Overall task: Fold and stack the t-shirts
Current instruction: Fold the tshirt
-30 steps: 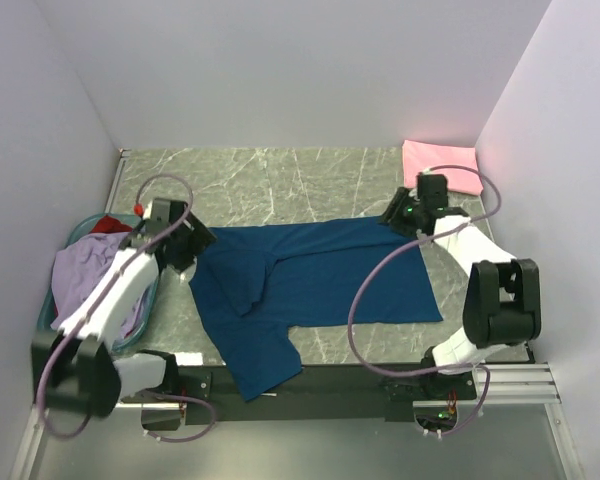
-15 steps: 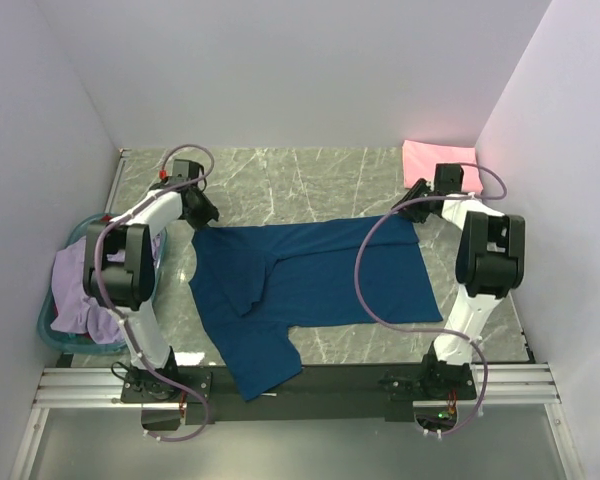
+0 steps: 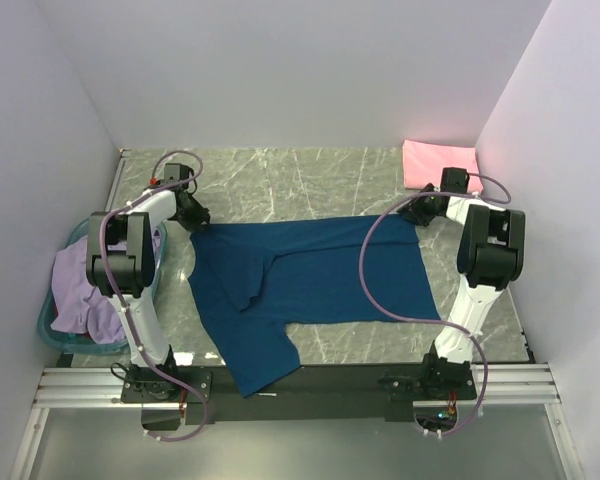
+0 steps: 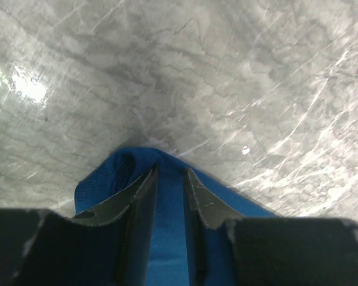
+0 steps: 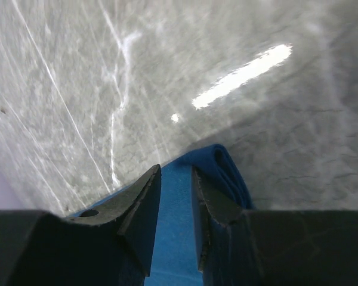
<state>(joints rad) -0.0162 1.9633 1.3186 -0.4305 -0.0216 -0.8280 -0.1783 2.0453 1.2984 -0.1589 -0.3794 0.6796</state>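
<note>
The left pincer point(image 4: 170, 173) and right pincer point(image 5: 176, 170) have just closed, each pinching an upper corner of the navy blue cloth t-shirt point(image 3: 310, 275). The fold can likely begin.

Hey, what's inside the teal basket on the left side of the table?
A crumpled lavender t-shirt fills the basket. Anything beneath it is covered, and the left arm hides the basket's right edge.
</note>
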